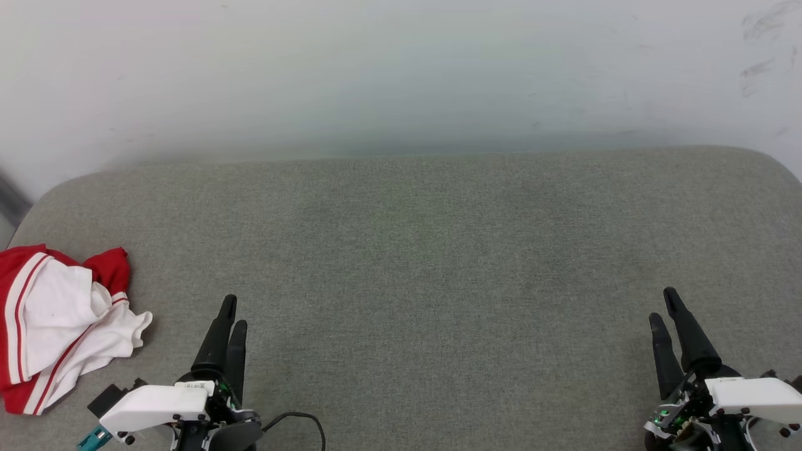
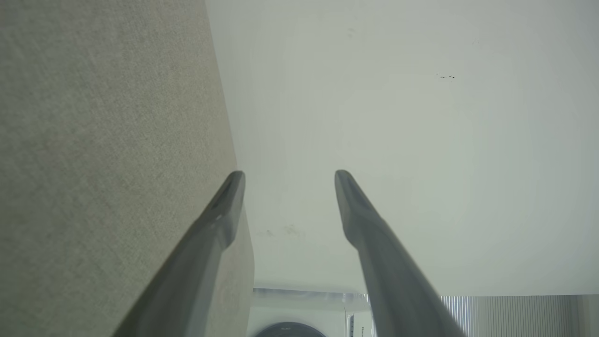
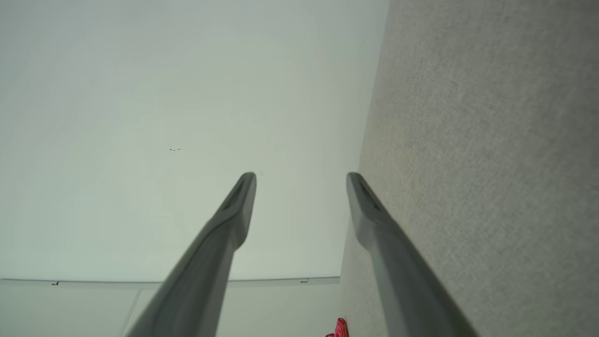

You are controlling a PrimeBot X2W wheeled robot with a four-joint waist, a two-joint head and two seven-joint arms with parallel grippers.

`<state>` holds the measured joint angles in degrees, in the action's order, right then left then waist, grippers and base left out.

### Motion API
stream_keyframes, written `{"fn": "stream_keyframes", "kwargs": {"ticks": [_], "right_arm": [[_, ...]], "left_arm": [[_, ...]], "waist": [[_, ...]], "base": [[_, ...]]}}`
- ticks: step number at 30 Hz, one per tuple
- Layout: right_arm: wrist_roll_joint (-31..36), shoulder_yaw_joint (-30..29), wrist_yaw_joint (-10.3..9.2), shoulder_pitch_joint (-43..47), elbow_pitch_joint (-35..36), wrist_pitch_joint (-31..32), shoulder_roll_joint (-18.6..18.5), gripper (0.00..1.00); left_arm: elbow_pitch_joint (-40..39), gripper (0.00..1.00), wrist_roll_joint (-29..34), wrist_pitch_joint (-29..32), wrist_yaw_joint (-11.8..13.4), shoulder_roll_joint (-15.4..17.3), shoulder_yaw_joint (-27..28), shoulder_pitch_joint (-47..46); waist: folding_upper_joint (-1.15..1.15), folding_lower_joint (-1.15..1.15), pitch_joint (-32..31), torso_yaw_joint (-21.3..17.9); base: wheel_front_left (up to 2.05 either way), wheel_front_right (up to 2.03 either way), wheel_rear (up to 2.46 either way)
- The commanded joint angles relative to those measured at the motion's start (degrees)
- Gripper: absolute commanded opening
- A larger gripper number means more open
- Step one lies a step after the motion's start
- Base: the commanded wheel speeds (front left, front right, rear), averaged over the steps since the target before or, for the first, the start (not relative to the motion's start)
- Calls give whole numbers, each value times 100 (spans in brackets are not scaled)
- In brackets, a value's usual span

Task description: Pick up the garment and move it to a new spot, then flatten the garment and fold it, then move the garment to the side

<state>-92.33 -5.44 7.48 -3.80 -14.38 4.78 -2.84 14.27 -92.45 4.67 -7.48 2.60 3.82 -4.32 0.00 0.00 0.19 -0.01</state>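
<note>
The garment (image 1: 59, 319) lies crumpled at the surface's (image 1: 438, 250) 9 o'clock edge, long axis 12-to-6, at 9 o'clock of the nearer left fingers (image 1: 217, 338). The right fingers (image 1: 689, 332) are well apart. Both pairs are spread, empty.

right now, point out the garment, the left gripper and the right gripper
garment (image 1: 56, 316), head view, on its white middle panel
left gripper (image 1: 235, 311), head view, midway between its fingertips
right gripper (image 1: 662, 303), head view, midway between its fingertips

Head cam looks down, wrists sideways (shared wall (image 1: 401, 69)).
</note>
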Motion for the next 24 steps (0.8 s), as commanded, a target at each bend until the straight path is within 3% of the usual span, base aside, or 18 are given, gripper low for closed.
{"fn": "stream_keyframes", "kwargs": {"ticks": [1,13,24], "right_arm": [[60,37,1,-58,178,-73,-12,100],[581,232,1,25,465,-404,-143,100],[1863,288,1,85,725,-659,-162,100]], "left_arm": [[-169,100,12,-71,0,18,-85,-143],[-568,100,596,-392,0,21,-305,-103],[-744,100,2282,-646,-1,42,-530,-82]], "waist": [[0,0,-2,0],[0,0,-19,8],[0,0,-42,9]], "base": [[0,0,0],[0,0,0],[0,0,0]]}}
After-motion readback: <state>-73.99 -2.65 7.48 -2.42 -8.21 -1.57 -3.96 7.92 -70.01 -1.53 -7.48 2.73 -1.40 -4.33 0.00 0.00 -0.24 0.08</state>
